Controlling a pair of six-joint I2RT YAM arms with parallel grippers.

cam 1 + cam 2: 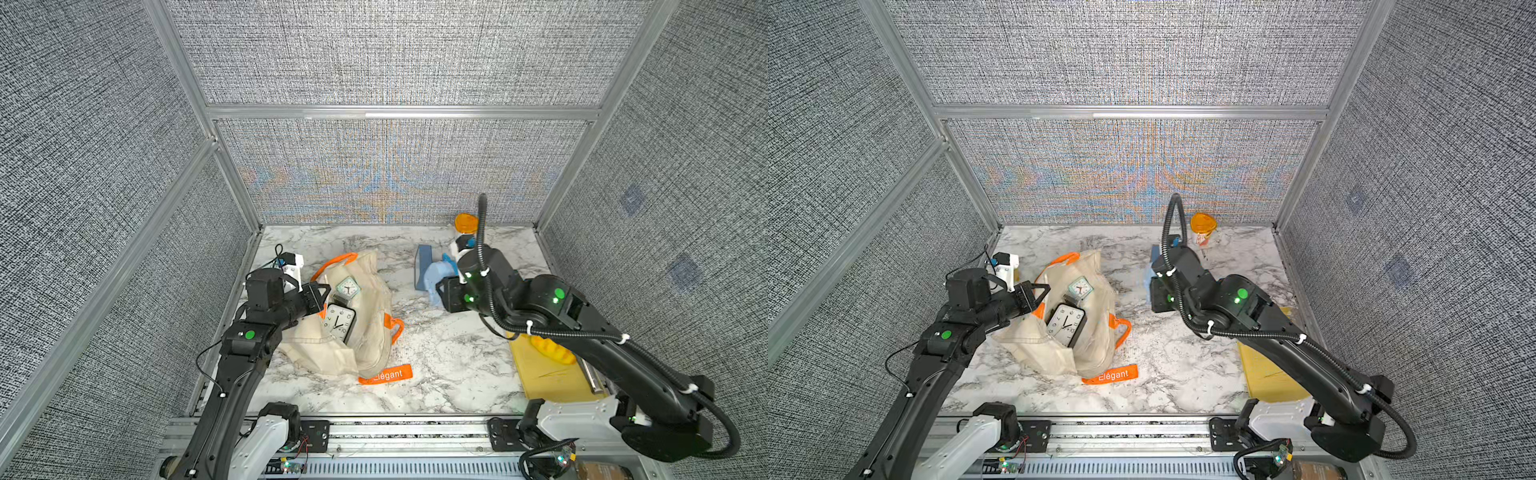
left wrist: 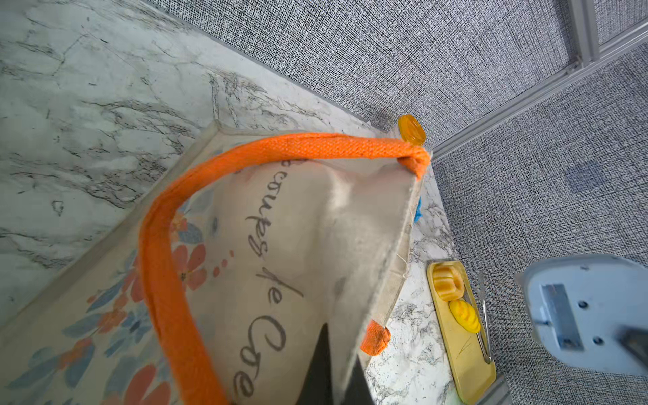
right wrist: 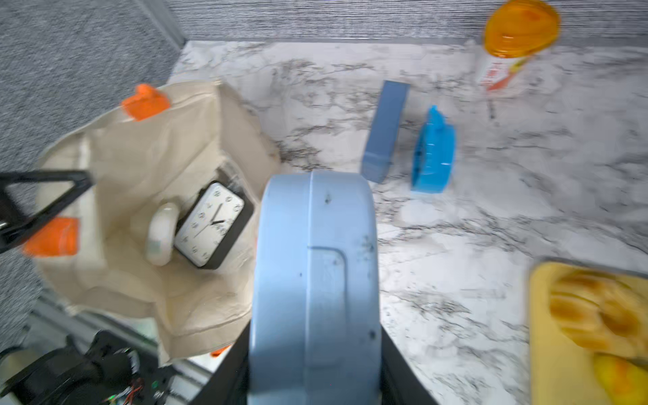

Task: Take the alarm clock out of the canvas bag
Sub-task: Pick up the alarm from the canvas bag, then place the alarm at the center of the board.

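Observation:
The cream canvas bag with orange handles stands open at the left of the table. My left gripper is shut on its rim, with fabric between the fingers. Inside the bag lie a black clock with a white face and a small pale clock. To the right of the bag and clear of it, my right gripper is shut on a light blue alarm clock, above the table.
A grey-blue block and a bright blue clock stand behind the held clock. An orange-lidded cup is at the back wall. A yellow board with yellow pastries and tongs lies at the right. An orange tag lies before the bag.

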